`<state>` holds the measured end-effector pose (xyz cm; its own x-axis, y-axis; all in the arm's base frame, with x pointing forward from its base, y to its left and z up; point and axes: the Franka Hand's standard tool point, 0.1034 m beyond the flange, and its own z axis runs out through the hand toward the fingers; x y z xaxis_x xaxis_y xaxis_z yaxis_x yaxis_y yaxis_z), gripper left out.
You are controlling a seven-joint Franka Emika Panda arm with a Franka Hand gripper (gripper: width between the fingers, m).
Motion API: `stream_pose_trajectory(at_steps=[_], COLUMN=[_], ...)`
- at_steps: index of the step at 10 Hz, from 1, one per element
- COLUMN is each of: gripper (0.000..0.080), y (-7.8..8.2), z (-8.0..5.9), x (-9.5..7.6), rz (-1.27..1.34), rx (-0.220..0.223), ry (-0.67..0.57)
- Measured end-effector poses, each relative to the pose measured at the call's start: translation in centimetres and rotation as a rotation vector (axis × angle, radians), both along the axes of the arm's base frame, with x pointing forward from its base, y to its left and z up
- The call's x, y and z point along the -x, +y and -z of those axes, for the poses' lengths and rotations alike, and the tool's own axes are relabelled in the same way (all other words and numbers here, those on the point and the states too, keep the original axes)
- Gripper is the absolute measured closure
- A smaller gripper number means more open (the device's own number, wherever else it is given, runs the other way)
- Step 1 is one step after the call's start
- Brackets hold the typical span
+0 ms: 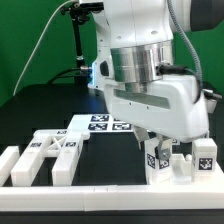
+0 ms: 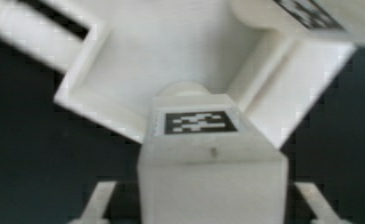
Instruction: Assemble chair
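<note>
White plastic chair pieces (image 1: pixel 52 155) lie on a black table (image 1: pixel 30 118), two legs standing joined to the seat (assembly looks well under way, with the back still left). A tagged flat panel (image 1: pixel 105 124) sits mid-table. The gripper (image 1: pixel 153 152) hangs low over a tagged block (image 2: pixel 202 165) at the exterior view's right. Its fingers (image 2: pixel 101 205) flank the block and pinch it. No container shows.

Robotics lab: robot arm (image 1: pixel 150 60) over black table (image 1: pixel 40 115), marker-tagged parts (image 1: pixel 55 155).
</note>
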<state>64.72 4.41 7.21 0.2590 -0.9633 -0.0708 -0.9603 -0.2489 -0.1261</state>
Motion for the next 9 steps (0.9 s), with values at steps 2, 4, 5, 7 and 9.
stream_pose_trajectory(at_steps=[2,4,5,7,9], gripper=[0.0512,0.0512,0.0512,0.0329,0.0213], y=[0.0,-0.06,-0.03,0.02,0.28], z=[0.14,0.28,0.29,0.32,0.35], x=[0.11,0.22,0.22,0.24,0.23], rz=[0.437,0.568,0.609,0.537,0.162], rx=[-0.069,-0.099,-0.105,-0.096,-0.048], ry=[0.046,0.057,0.062,0.054,0.007])
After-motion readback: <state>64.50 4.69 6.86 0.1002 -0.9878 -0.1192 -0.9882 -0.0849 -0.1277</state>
